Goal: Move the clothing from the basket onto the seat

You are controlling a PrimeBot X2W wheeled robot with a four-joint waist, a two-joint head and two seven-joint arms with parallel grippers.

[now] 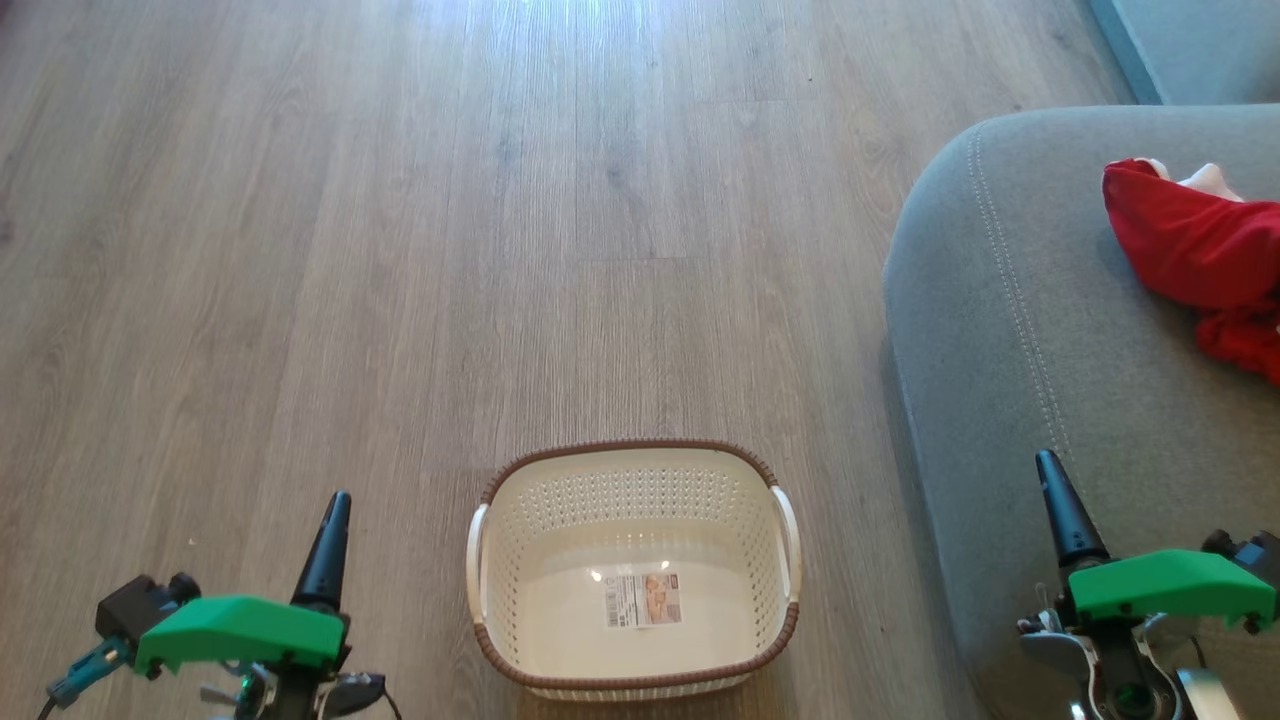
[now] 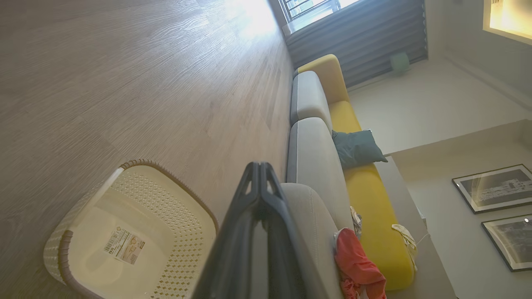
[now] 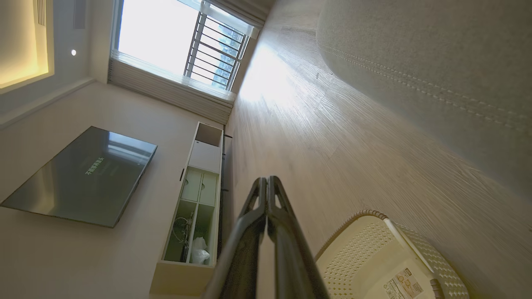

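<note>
Wood-look flooring [image 1: 400, 250] carries the basket [image 1: 630, 446], bare down to its label [image 1: 643, 600], apparently because the red clothing [image 1: 1190, 240] lies on the grey seat [image 1: 1000, 400] at right, so the left gripper [image 1: 331, 535] and right gripper [image 1: 1058, 495] flank it pinched together, holding nothing.

The basket [image 1: 630, 495] stands on the floor [image 1: 400, 250] between the two pairs of jaws, right of the left gripper [image 1: 340, 500] and left of the right gripper [image 1: 1046, 460]. A label [image 1: 642, 600] lies on its bottom. The seat [image 1: 1000, 350] lies just right of the basket (in the head view it spreads ahead of the right jaws). The clothing [image 1: 1190, 245] lies on the seat, ahead and to the right of those jaws, well apart from the basket.
</note>
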